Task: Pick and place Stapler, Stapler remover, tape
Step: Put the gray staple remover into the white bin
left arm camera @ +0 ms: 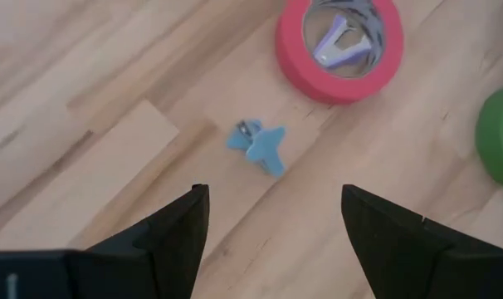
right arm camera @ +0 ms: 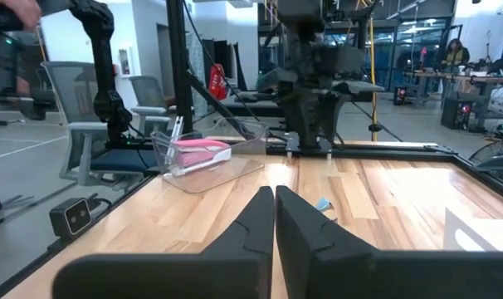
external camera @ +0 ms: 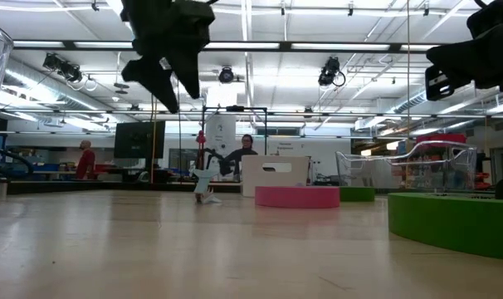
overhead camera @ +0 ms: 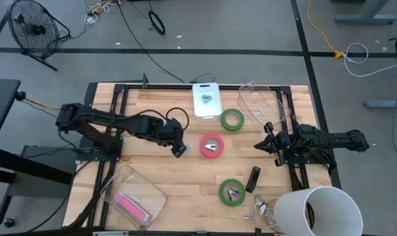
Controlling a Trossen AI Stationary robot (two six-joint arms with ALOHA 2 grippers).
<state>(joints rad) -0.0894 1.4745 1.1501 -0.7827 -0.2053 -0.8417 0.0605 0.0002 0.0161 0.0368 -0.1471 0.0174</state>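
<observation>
A small blue staple remover (left arm camera: 260, 146) lies on the bare wood, also seen in the low view (external camera: 204, 186). My left gripper (left arm camera: 272, 224) hangs open above it, a finger on either side, touching nothing; in the high view (overhead camera: 179, 148) it hides the remover. The red tape roll (overhead camera: 211, 145) lies flat just right of it with a purple staple remover (left arm camera: 341, 43) inside its ring. Two green rolls (overhead camera: 232, 119) (overhead camera: 232, 191) lie flat. A black stapler (overhead camera: 253, 178) lies near the front one. My right gripper (overhead camera: 261, 144) is shut and empty, right of the red roll.
A clear tub (overhead camera: 133, 196) holding a pink stapler stands front left. A white board (overhead camera: 206, 99) and a clear tub (overhead camera: 261, 105) stand at the far side. A white bucket (overhead camera: 316, 210) and a metal remover (overhead camera: 263, 210) are front right. People show in the room behind.
</observation>
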